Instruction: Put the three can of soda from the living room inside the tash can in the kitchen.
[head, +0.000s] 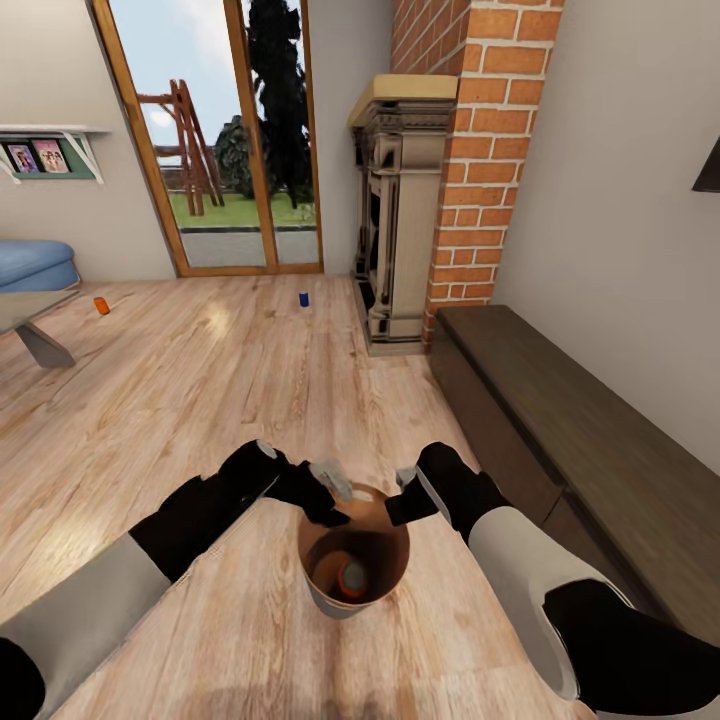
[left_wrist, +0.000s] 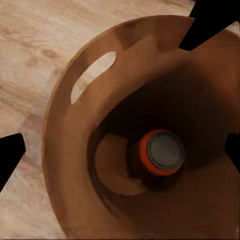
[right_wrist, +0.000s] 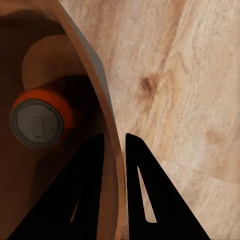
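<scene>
The right gripper (right_wrist: 114, 150) pinched the trash can's (head: 330, 598) rim; the left gripper (head: 322, 490) hung spread above one orange soda can (left_wrist: 162, 152) inside.

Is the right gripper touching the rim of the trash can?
Touching. In the right wrist view, the right gripper has one finger on each side of the tash can wall, pinching its rim.

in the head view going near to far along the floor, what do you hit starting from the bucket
trash can with an orange soda can inside, held by the right gripper at its rim → blue soda can and orange soda can on the wood floor at about the same depth → glass doors
</scene>
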